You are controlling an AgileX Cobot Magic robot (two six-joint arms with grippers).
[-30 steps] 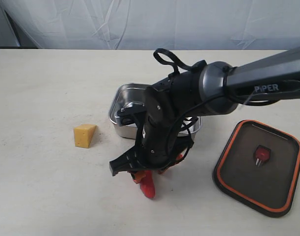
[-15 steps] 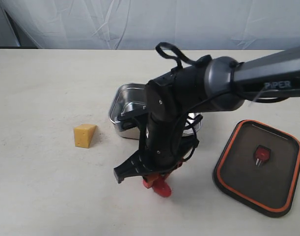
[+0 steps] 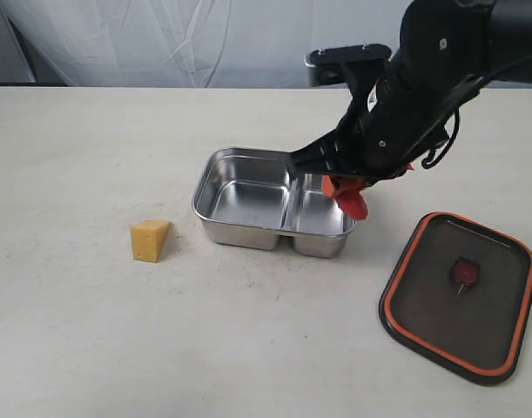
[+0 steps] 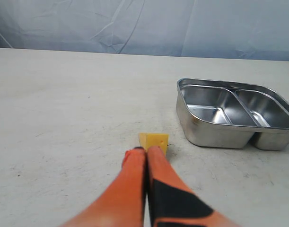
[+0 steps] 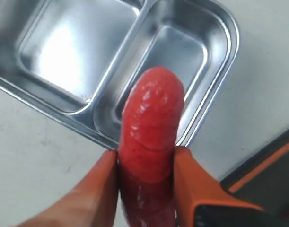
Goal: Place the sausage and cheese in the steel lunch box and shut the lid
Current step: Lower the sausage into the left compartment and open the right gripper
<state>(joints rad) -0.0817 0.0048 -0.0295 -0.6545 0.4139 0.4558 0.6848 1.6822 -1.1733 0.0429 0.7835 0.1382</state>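
Observation:
My right gripper is shut on the glossy red sausage, which hangs in the air over the smaller compartment of the steel lunch box. Both compartments show bare steel. The yellow cheese sits on the table left of the box. In the left wrist view my left gripper is shut with nothing in it, its tips high above the table and only lining up with the cheese. The dark lid lies with its orange seal up, right of the box.
A pale backdrop cloth hangs behind the cream table. The right arm's dark body reaches in from the upper right above the box's far corner.
The right arm has lifted the sausage off the table in front of the box and carried it up and to the right, over the smaller compartment. Cheese, box and lid stayed put.

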